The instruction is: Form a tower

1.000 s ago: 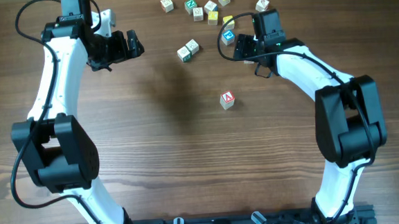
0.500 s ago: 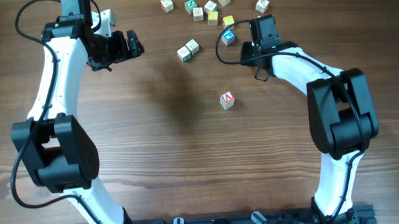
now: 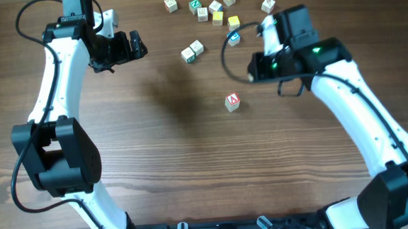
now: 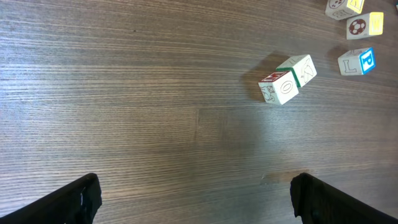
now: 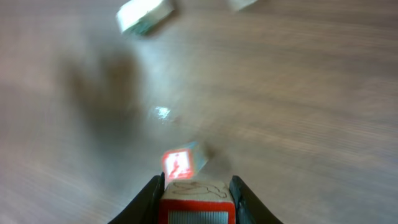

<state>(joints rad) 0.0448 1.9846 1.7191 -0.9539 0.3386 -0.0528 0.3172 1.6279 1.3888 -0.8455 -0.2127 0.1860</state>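
Left arm: runs up the left side of the brown wood-grain desk (image 3: 164, 166), elbow bent, with the wrist turned inward at the back left.
Left hand (image 3: 130, 46): fingers spread wide with nothing between them, hanging over bare desk.
Right arm: stretched from the front right corner diagonally toward the back middle, wrist raised high.
Right hand (image 5: 196, 186): clamped on a pale wooden cube with a red-rimmed top face (image 5: 196, 202). A dark finger (image 5: 152, 196) presses each side, and the cube is clear of the desk.
Tower: the pale wooden cube topped with a red A (image 3: 232, 101) stands alone near the middle of the desk, well apart from the others. I cannot tell from above whether more than one cube stands there. In the right wrist view it appears blurred, just beyond the held cube.
Loose cubes: a scatter of pale lettered wooden cubes (image 3: 215, 7) lies along the back edge. A touching pair of cubes (image 3: 192, 51) sits nearer the left hand.
Change: a second ago the right hand was low among the back cubes with its fingers wider apart. It has since closed, lifted and swung toward the middle. The left arm and the cubes on the desk have not moved.
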